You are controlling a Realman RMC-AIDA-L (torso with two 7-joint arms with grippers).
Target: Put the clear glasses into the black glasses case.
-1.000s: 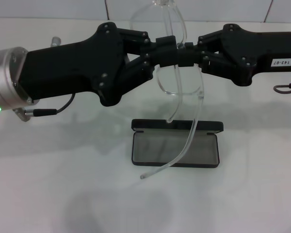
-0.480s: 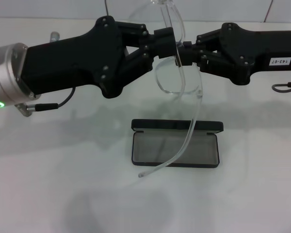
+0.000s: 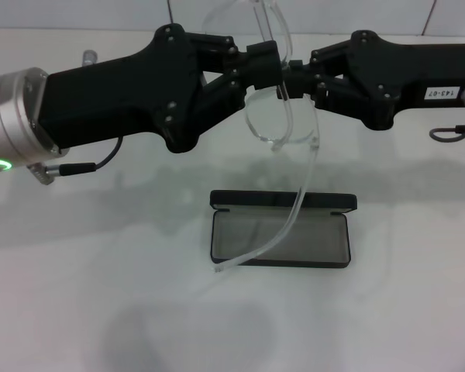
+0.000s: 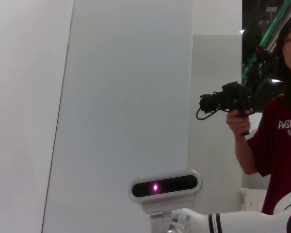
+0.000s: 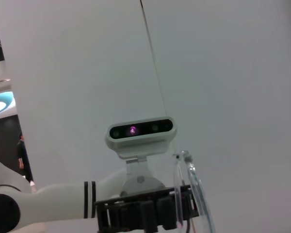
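Clear glasses (image 3: pixel 275 93) clenched between left claw (image 3: pixel 265 66) and right claw (image 3: pixel 296 79), at about the same height as before, above open black glasses case (image 3: pixel 281 230).

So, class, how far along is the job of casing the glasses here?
Done: black glasses case lies open on the table. In hand: left gripper and right gripper both hold the clear glasses above it, one arm dangling. Left: lower them inside.
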